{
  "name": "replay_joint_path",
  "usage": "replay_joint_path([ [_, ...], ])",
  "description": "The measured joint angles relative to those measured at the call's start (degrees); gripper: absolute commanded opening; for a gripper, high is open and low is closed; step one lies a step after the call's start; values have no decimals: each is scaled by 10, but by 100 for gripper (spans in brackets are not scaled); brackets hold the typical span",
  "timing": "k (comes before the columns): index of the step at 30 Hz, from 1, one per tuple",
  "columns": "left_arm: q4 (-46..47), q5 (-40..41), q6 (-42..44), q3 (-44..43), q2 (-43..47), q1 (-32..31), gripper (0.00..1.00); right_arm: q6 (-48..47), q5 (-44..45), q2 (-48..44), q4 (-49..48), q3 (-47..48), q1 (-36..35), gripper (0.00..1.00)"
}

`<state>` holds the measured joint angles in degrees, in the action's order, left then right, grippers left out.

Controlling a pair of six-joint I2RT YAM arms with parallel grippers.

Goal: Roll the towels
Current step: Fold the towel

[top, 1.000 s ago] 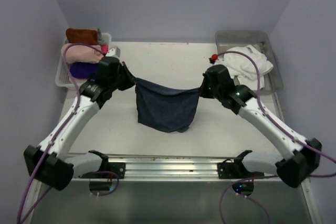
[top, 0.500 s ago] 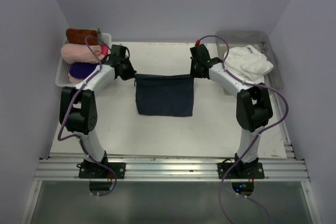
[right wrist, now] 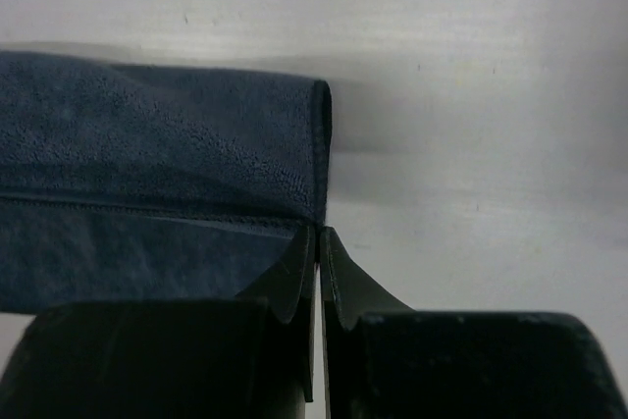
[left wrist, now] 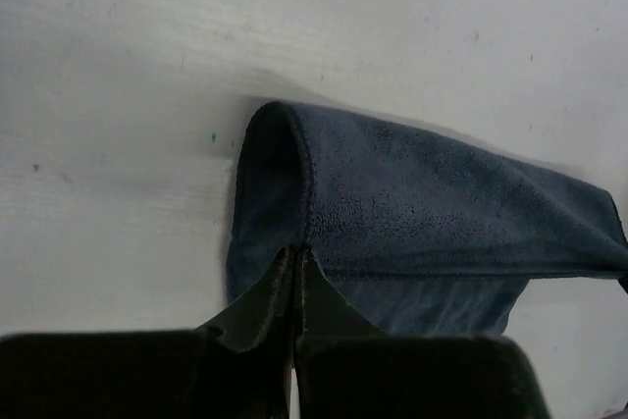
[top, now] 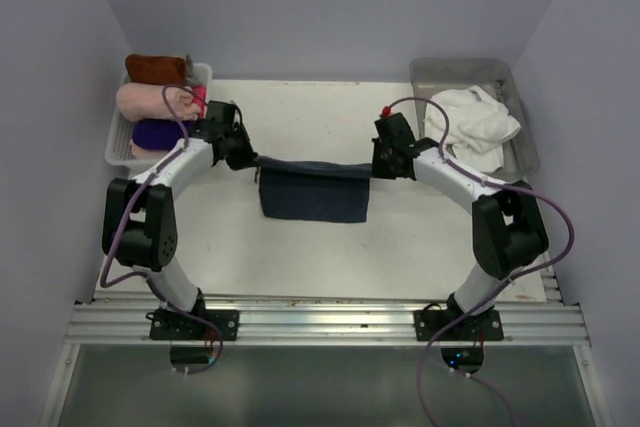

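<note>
The dark slate-blue towel (top: 313,190) lies on the white table, its far edge folded over toward me. My left gripper (top: 252,159) is shut on its far left corner (left wrist: 294,242). My right gripper (top: 376,167) is shut on its far right corner (right wrist: 316,221). In both wrist views the folded edge arches up off the table. The white towel (top: 470,123) lies crumpled in the clear bin at the back right. The rust-brown towel (top: 156,68) sits rolled at the back of the left tray.
A white tray (top: 117,143) at the back left holds a pale pink roll (top: 152,101) and a deep purple roll (top: 158,133). A clear bin (top: 521,150) stands at the back right. A metal rail (top: 320,315) runs along the near edge.
Both grippers carried the far edge of the blue towel out over the table, then back toward me and down. The towel went from hanging to lying flat with its far edge folded over.
</note>
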<state>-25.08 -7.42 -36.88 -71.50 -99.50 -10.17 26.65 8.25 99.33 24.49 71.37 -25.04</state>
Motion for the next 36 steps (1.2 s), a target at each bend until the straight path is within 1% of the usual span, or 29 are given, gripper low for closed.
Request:
replay_joint_path([
  [7,-1,-32,20,110,83,0,0,30,-31,-78,-3,-113,-30,0],
  [13,2,-35,34,167,109,0,0,46,-32,-105,-4,-151,-57,0],
  [18,3,-40,37,190,112,0,0,55,-28,-113,-6,-172,-71,0],
  [30,16,-50,50,221,113,0,0,68,-18,-112,-25,-194,-72,0],
  [31,17,-51,50,222,113,0,0,68,-18,-112,-26,-194,-72,3],
  [32,17,-52,50,223,113,0,12,68,-18,-112,-27,-194,-72,8],
  [34,17,-55,55,223,113,0,32,70,-18,-109,-29,-194,-72,20],
  [35,17,-57,57,223,113,0,46,70,-19,-107,-29,-194,-72,32],
  [36,17,-60,62,223,113,0,52,72,-20,-105,-29,-194,-72,37],
])
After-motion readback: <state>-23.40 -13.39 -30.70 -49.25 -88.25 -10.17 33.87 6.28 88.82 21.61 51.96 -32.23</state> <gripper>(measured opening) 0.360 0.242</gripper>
